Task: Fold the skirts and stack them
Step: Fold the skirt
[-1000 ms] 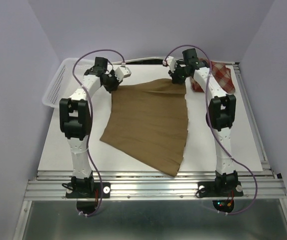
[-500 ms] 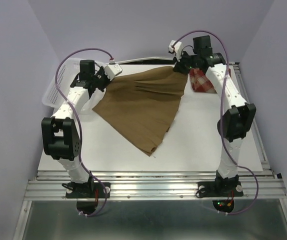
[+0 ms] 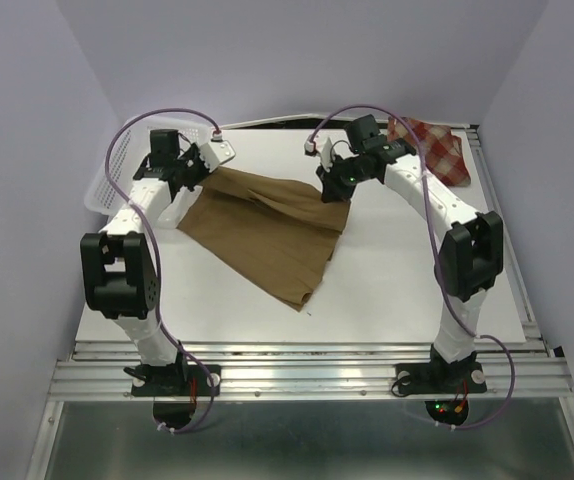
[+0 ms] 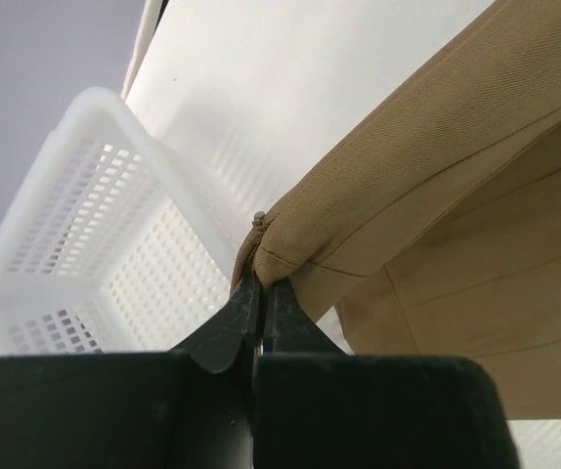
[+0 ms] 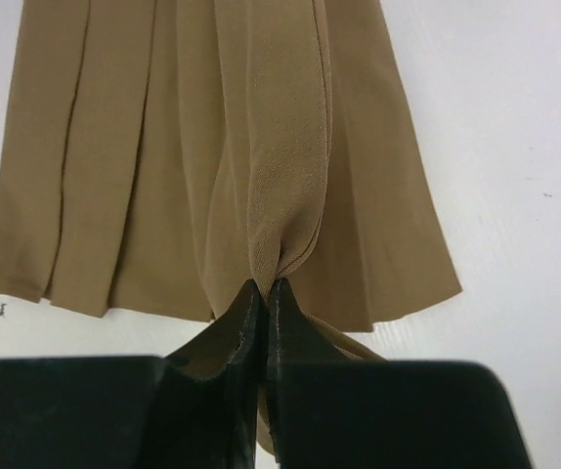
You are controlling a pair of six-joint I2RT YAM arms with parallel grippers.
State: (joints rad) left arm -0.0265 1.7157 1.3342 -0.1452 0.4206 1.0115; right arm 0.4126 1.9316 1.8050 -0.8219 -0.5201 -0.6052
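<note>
A: Tan skirt (image 3: 267, 235) – where?
B: Mid table (image 3: 417, 290), a bit left of ctr. Plain brown, pleated. Far edge is lifted, pinched at both corners: L gripper (image 4: 259, 293) has the left one, R gripper (image 5: 264, 288) the right. Cloth sags betw. them and bunches into a ridge at the R pinch.
A: Rest of it?
B: Lies flat on the table, slanting twd the near side, hem ending in a point.
A: Plaid skirt (image 3: 435, 150)?
B: Red & cream check, folded, at far right corner. Well apart from the tan one.
</note>
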